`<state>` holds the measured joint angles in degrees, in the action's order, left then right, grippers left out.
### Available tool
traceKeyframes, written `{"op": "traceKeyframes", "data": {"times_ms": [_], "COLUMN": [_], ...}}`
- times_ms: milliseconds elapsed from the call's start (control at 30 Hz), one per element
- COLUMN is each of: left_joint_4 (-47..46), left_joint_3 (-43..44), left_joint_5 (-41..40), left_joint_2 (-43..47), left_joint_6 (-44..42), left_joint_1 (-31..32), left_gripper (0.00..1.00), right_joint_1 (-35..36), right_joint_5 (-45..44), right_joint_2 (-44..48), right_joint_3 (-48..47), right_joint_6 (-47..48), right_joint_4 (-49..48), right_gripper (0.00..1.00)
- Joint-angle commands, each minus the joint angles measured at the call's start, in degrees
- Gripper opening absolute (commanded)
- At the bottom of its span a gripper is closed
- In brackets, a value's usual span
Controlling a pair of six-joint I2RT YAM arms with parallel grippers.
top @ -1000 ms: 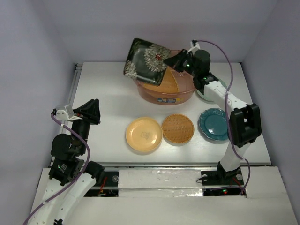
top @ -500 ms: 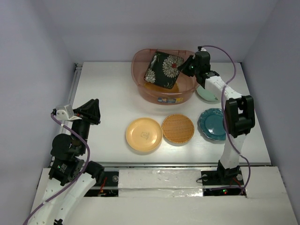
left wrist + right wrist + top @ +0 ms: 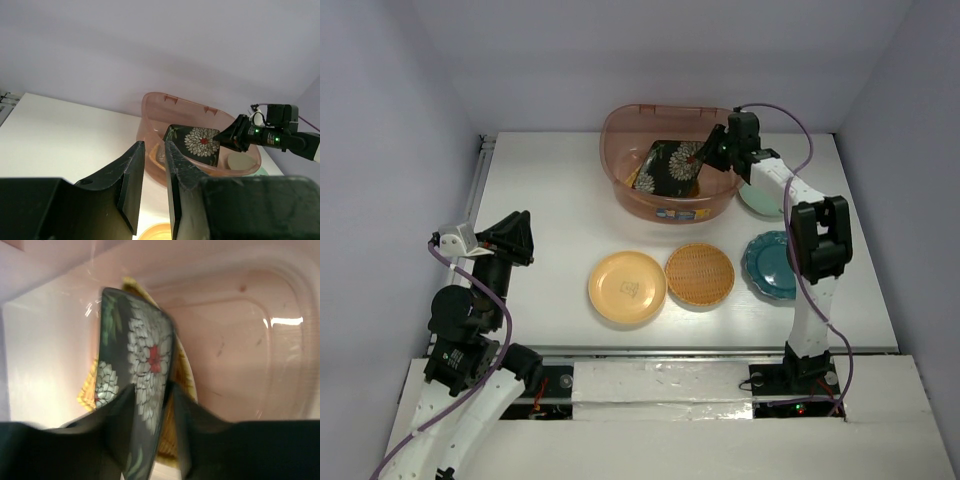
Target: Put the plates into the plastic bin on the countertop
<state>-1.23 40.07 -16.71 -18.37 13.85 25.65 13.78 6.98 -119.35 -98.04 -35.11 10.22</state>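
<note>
The flat white tabletop (image 3: pixel 560 190) with faint wood grain is carrying everything; the translucent pinkish-brown oval plastic bin (image 3: pixel 665 212) is sitting at its far edge, a little right of the middle. The right arm (image 3: pixel 815 250) is rising from the near right corner and reaching to the bin's right rim; the left arm (image 3: pixel 470 320) is crouching over the near left corner, well apart from every plate.

Three plates are lying in a row toward the near edge: the plain yellow round plate (image 3: pixel 627 287) around the middle, the orange ribbed round plate (image 3: pixel 700 273) just beside it on the right, and the teal scalloped plate (image 3: pixel 772 265) nearer the right edge, partly behind the right arm. The pale green round plate (image 3: pixel 760 198) is lying just right of the bin, largely hidden under the same arm.

Inside the bin the black square plate (image 3: pixel 668 168) with white flowers is leaning tilted, its upper right edge raised toward the rim; beneath it an orange plate (image 3: pixel 87 387) is lying on the bin's floor, mostly covered.

The right claw (image 3: pixel 705 155) is hanging over the bin's right side; its fingers (image 3: pixel 120 425) are straddling the raised edge of the black plate, one on each face, though I cannot tell whether they are pressing on it or merely flanking it. The left claw (image 3: pixel 155 145) is pointing toward the bin from afar, its fingers standing slightly parted and holding nothing.
</note>
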Motion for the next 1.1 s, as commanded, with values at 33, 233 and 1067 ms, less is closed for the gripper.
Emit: {"op": "traceKeyframes", "data": {"times_ms": [33, 233, 1067], "left_joint_4": [-2.9, -2.9, -3.07], "left_joint_3": [0.0, 0.0, -0.08], "left_joint_5": [0.54, 0.54, 1.68], "left_joint_2": [-0.53, -0.53, -1.14], "left_joint_6": [-0.05, 0.04, 0.39], "left_joint_1": [-0.34, -0.34, -0.86], "left_gripper": [0.2, 0.2, 0.2], "right_joint_1": [0.46, 0.46, 31.39], "right_joint_5": [-0.13, -1.53, -0.56], "right_joint_2": [5.0, 11.22, 26.02], "right_joint_3": [-3.74, -0.58, 26.84], "right_joint_6": [0.04, 0.84, 24.22], "right_joint_4": [-4.77, -7.49, 2.17], "right_gripper": [0.46, 0.51, 0.0]}}
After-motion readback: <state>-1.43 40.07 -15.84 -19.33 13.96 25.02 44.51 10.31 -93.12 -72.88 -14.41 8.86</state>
